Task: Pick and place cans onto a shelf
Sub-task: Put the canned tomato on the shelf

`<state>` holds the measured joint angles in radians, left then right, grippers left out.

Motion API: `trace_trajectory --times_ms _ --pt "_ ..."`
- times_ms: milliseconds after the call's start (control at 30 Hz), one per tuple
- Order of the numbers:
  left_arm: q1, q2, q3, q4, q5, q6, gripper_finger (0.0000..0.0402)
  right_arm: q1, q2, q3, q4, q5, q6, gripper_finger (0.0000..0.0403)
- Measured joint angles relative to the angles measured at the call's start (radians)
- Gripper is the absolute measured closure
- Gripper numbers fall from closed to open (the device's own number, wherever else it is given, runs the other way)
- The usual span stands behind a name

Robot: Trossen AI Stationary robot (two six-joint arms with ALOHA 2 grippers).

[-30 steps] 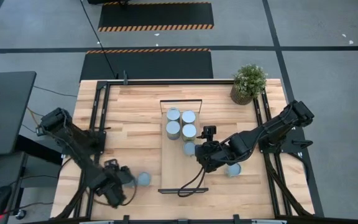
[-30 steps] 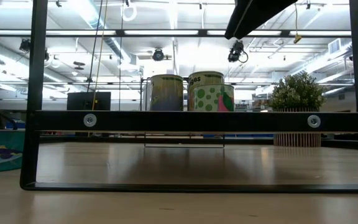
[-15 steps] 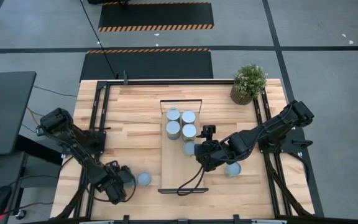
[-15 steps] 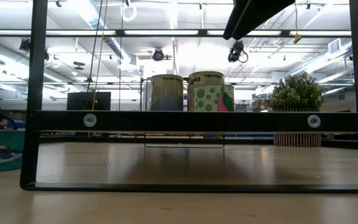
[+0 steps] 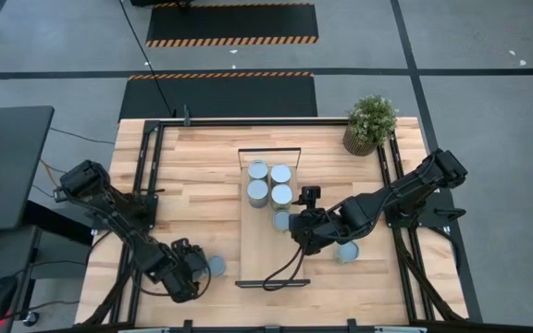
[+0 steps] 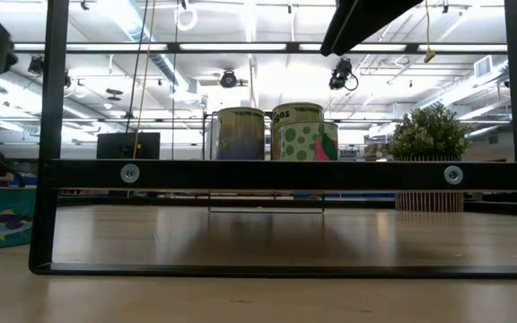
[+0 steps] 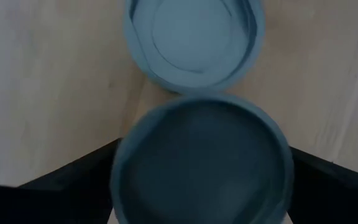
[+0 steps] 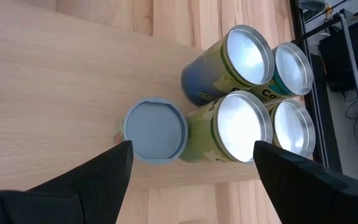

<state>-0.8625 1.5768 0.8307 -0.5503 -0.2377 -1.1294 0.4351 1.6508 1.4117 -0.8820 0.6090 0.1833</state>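
Observation:
Four cans (image 5: 269, 183) stand upright in a block on the far half of the shelf (image 5: 259, 252). A fifth can with a pale blue-grey top (image 5: 281, 220) stands just nearer. They also show in the right wrist view (image 8: 244, 93) and the low view (image 6: 276, 133). My right gripper (image 8: 191, 152) is open and empty above the shelf beside the fifth can (image 8: 155, 130). My left gripper (image 5: 191, 268) is at the table's near left, open around a can (image 7: 201, 165). Another can (image 7: 194, 40) stands on the table right next to it (image 5: 216, 266). My left gripper has a can between its two open fingers (image 7: 73, 180), one on each side of the can's wall (image 7: 122, 168). The fingers come from above, pointing down. The can stays upright, its round top facing the wrist. Its base is on the table.
One more can (image 5: 347, 252) stands on the table to the right of the shelf, under my right arm. A potted plant (image 5: 370, 123) stands at the far right corner. Black frame rails (image 5: 146, 185) run along both sides of the table.
My left gripper has gone a little down and to the right, closing in on a loose can at the table's near left.

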Motion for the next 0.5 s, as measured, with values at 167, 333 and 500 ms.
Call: trace_trajectory --times_ms 167,333,500 --pt "0.023 0.000 0.000 0.000 0.014 -0.003 0.0028 0.000 0.000 0.000 0.007 0.000 0.000 0.0062" --pt "0.049 0.000 0.000 -0.001 0.049 -0.002 0.0057 0.000 0.000 0.000 0.007 0.000 0.001 0.0062" --pt "0.069 0.000 0.003 -0.010 0.091 0.047 0.0111 0.001 0.000 0.000 0.007 -0.008 0.005 0.0062"
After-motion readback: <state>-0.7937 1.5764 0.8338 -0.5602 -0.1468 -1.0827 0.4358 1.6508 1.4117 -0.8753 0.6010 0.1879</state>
